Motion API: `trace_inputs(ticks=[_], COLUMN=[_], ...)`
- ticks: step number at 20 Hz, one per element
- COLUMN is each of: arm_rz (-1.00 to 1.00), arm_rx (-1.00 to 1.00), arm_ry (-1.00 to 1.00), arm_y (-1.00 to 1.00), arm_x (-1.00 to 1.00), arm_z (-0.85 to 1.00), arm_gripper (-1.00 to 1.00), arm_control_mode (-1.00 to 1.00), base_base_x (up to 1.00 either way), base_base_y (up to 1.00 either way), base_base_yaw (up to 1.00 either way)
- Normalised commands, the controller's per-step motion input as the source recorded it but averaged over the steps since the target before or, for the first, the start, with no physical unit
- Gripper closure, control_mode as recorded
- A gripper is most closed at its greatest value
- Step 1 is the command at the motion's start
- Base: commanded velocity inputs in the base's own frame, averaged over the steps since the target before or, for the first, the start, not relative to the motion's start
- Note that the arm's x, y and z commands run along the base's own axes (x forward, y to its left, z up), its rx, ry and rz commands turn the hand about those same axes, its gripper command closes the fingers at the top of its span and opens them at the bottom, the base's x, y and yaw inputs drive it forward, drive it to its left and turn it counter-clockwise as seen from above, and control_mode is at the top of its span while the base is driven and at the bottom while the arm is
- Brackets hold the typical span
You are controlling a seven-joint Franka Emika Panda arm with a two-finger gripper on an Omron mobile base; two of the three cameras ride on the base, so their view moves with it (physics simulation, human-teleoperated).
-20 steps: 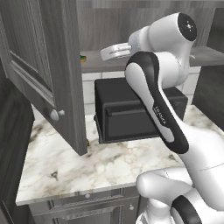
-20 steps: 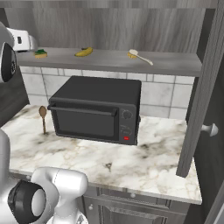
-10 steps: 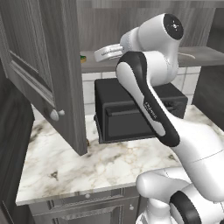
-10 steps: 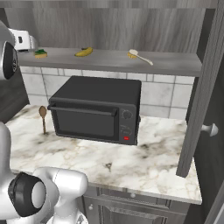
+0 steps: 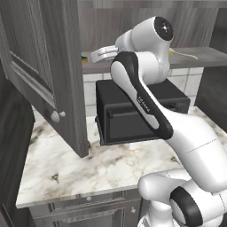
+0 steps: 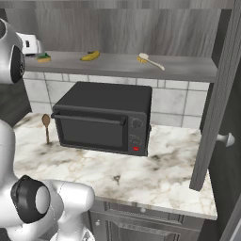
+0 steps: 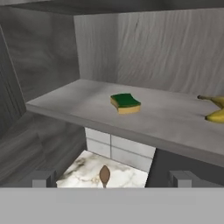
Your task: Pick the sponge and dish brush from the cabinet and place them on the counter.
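Gripper [image 7: 112,178] sits level with the cabinet [image 7: 144,48] shelf edge, jaws spread wide, nothing between them. Below lies the marble surface [image 6: 155,174], with the microwave [image 6: 103,117] and a brown spoon [image 6: 46,126] on it. Sponge [image 7: 125,103] lies flat on the shelf, ahead of the gripper and apart from it. Banana [image 6: 90,56] lies farther along the shelf, brush [image 6: 150,60] beyond it.

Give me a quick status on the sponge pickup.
Gripper open, empty, facing the shelf. Sponge untouched on cabinet shelf. Dish brush farther along. Path clear.
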Motion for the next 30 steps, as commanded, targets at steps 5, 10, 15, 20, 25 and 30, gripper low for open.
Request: trace_inputs(ticks=[5,10,15,20,25,30], arm_rz=[0.0,0.0,0.0,0.0,0.0,0.0], arm_rx=[0.0,-0.01,-0.02,-0.01,-0.01,0.0], arm_ry=[0.03,0.03,0.03,0.01,0.0,0.0], arm_y=[0.04,0.09,0.1,0.09,0.11,0.15], arm_x=[0.26,0.26,0.2,0.19,0.26,0.3], arm_z=[0.0,-0.02,-0.11,-0.17,-0.1,-0.07], arm_gripper=[-1.0,-1.0,-1.0,-1.0,-1.0,-1.0], arm_control_mode=[-1.0,-1.0,-1.0,-1.0,-1.0,-1.0], base_base_x=[0.0,0.0,0.0,0.0,0.0,0.0], base_base_y=[0.0,0.0,0.0,0.0,0.0,0.0], base_base_yaw=[0.0,0.0,0.0,0.0,0.0,0.0])
